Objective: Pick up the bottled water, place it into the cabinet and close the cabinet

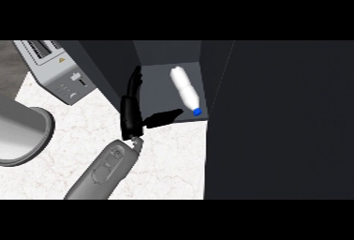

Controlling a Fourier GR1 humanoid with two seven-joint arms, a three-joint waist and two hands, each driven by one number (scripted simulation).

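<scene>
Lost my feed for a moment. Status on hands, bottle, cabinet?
Left hand open, at the cabinet mouth. Right hand not in view. Bottled water lying inside the cabinet, released. Cabinet door open.

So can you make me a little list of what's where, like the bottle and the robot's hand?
bottle: bottled water, lying on its side inside the cabinet, blue cap toward the front
cabinet: dark cabinet, open
door: dark door, at the right
hand: one hand, fingers straight, thumb toward the bottle, holding nothing
other hand: not in view
toaster: silver toaster, upper left
counter: white marble counter
</scene>
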